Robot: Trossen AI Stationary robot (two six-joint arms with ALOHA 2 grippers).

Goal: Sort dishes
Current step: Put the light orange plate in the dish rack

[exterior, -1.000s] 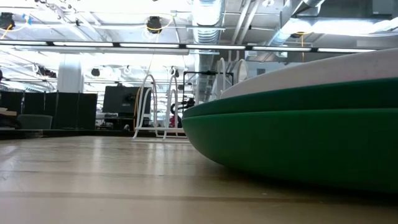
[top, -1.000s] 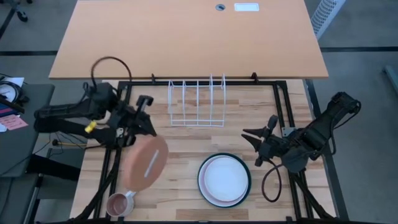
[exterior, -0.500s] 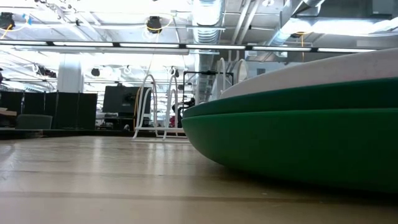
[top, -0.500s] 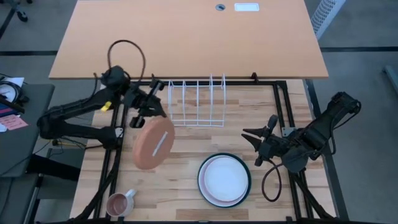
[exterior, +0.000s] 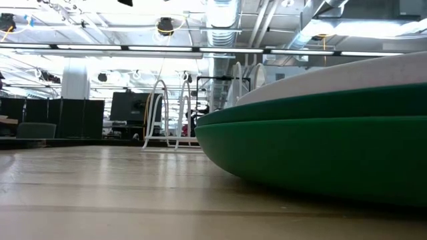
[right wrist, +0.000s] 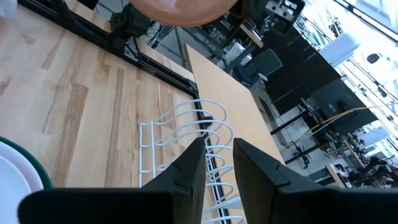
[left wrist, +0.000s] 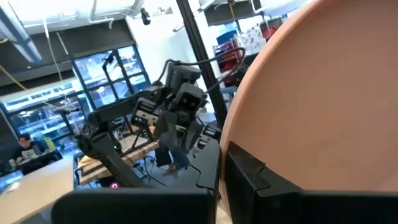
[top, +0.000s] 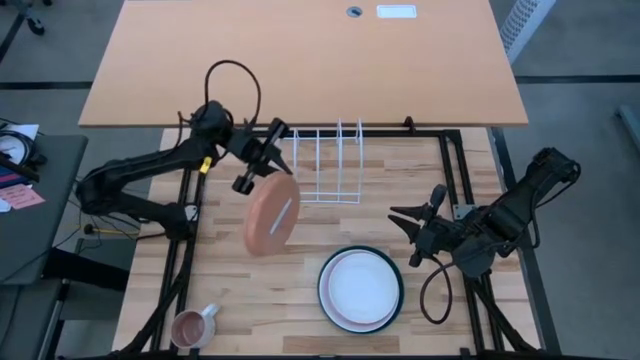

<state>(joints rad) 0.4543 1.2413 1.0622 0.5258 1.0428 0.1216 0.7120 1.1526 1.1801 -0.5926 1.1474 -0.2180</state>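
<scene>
My left gripper (top: 268,172) is shut on an orange-brown plate (top: 272,218), which is held in the air just left of the white wire rack (top: 320,166). In the left wrist view the plate (left wrist: 323,106) fills the picture's right. A stack of plates (top: 361,290) rests flat on the table near its front edge: white on top, pink under it, dark green at the bottom (exterior: 320,147). My right gripper (top: 403,226) hovers right of the stack, open, with nothing between its fingers (right wrist: 189,171). My left gripper pinches the orange-brown plate's rim (left wrist: 245,146) between its two fingers, at the plate's far edge. The fingers (left wrist: 249,177) come about level from the table's far left. The plate is lifted clear of the table, tipped steeply on edge and hanging toward the near side.
A small pink mug (top: 193,327) stands at the near left corner. The rack's wire slots (right wrist: 186,143) stand upright at the far middle. Bare wood lies between the rack and the stack. A larger orange tabletop (top: 300,60) lies beyond the far edge.
My left gripper has carried the orange-brown plate from the near left toward the far edge and the right, up to the rack's left end. The wrist has rolled, and the plate has tipped a little further on edge. My right arm has kept still.
</scene>
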